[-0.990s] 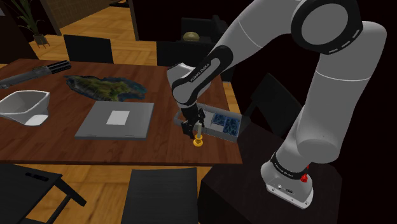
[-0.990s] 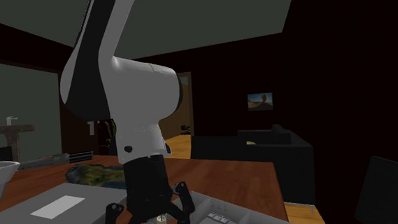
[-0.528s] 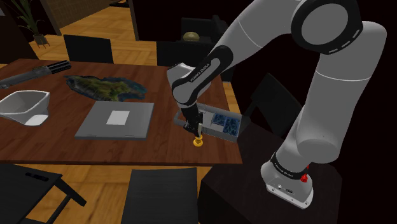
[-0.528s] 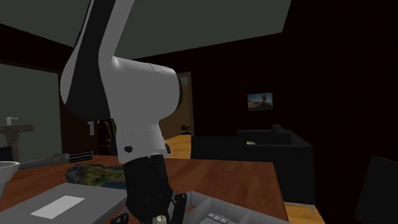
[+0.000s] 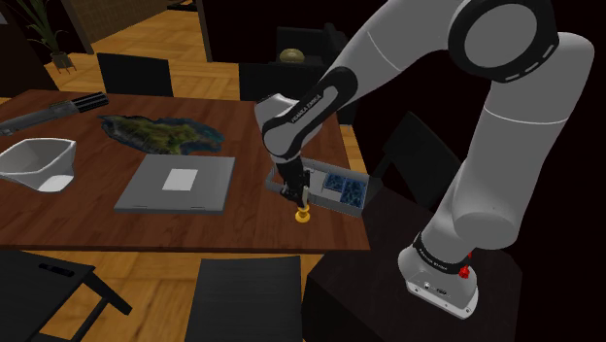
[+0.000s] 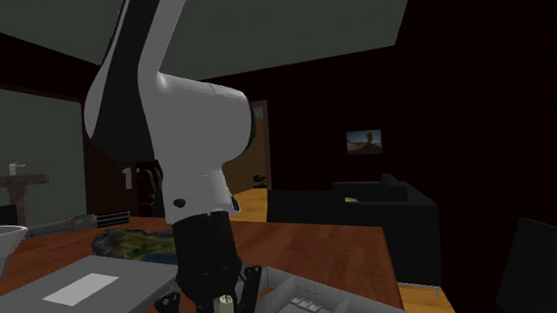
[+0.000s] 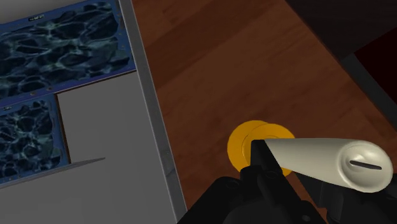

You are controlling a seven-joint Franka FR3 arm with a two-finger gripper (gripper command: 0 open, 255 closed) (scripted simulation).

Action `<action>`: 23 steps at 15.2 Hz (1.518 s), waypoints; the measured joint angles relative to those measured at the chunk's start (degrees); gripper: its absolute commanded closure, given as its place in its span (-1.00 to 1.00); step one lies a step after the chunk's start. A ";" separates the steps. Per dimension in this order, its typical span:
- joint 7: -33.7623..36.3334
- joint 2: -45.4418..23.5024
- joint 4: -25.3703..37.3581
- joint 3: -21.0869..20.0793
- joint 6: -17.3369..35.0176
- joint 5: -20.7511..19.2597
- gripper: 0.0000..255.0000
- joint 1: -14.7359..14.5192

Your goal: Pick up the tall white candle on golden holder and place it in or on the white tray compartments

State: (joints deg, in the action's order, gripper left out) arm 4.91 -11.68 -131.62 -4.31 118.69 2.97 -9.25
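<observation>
One second back the black fingers stood apart on either side of the candle; half a second back they had closed on it.

Shoulder view: the gripper [image 5: 302, 194] points straight down and is clamped on the tall white candle [image 5: 304, 205]. Its golden holder [image 5: 304, 218] sits low over the brown table [image 5: 243, 225], just beside the near wall of the white tray [image 5: 320, 187]. The holder's spot matches both earlier frames. Whether it has left the wood I cannot tell from here. The upper arm has shifted a little.

Second exterior view: the wrist and the candle top both sit slightly higher than half a second ago. The fingers remain pressed in against the candle. The tray lies just behind, toward this view's right.

Wrist view: one of the fingers [image 7: 259, 156] presses on the candle's lower shaft, just above the holder. The holder is over bare wood, close to the tray's outer wall and outside it. The tray shows blue patterned compartments and one plain grey one.
</observation>
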 measured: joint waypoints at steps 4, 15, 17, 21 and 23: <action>0.09 2.21 0.56 -0.07 -2.74 0.12 1.00 0.00; 0.15 8.17 2.68 -0.06 -10.82 0.36 1.00 0.13; 0.25 9.00 3.28 -0.09 -12.24 0.41 1.00 0.11; 0.29 10.69 4.53 -0.06 -15.19 0.46 1.00 0.15; -0.30 11.07 5.13 0.33 -16.20 0.14 1.00 0.55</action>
State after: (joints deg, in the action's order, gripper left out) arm 4.60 -0.60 -126.49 -3.98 102.49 3.10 -8.71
